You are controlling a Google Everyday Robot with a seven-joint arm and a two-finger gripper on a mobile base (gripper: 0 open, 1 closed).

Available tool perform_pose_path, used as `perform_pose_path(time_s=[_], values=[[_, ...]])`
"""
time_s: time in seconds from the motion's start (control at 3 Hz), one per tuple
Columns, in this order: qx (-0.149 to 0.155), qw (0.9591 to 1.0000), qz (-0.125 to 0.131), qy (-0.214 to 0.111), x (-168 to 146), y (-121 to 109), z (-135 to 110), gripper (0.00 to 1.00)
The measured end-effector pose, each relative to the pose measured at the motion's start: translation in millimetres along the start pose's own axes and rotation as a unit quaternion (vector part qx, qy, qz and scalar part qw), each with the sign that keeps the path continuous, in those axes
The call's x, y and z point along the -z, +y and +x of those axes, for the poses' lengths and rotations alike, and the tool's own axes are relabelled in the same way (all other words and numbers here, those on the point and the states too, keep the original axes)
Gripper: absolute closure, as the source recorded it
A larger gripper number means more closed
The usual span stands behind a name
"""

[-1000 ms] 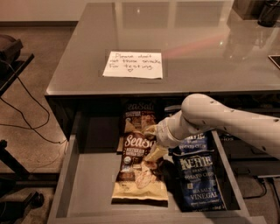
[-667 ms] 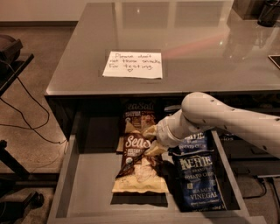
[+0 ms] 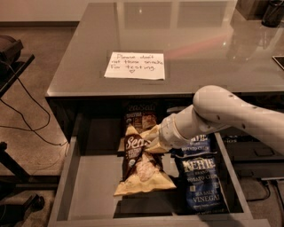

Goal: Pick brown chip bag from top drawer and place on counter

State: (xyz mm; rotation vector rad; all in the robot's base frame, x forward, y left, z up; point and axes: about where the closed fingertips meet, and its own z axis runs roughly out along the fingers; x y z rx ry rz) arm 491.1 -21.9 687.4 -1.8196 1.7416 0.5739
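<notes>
The brown chip bag (image 3: 141, 166), dark brown with tan edges and white "Sea" lettering, hangs tilted over the middle of the open top drawer (image 3: 91, 177), casting a shadow on its grey floor. My gripper (image 3: 153, 141) reaches in from the right on the white arm (image 3: 222, 115) and is shut on the bag's upper right edge. The counter (image 3: 199, 48) lies above and behind the drawer and bears the white handwritten note (image 3: 135, 65).
A second, darker bag (image 3: 141, 116) lies at the drawer's back under the counter edge. A blue Kettle bag (image 3: 203, 184) lies in the drawer's right part, another (image 3: 197, 142) behind it. Dark objects (image 3: 266, 11) stand at the counter's far right. Black stand and cables (image 3: 17, 106) at left.
The brown chip bag has risen off the drawer floor with the gripper; its lower edge is now higher and a shadow shows beneath it. The arm shifted slightly up.
</notes>
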Motion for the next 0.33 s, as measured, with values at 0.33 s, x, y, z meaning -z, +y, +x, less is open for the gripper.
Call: perform_pose_path(time_s=[0.33], values=[[-0.019,0.9998,-0.002,0.000,17.0,4.5,-36.9,1.00]])
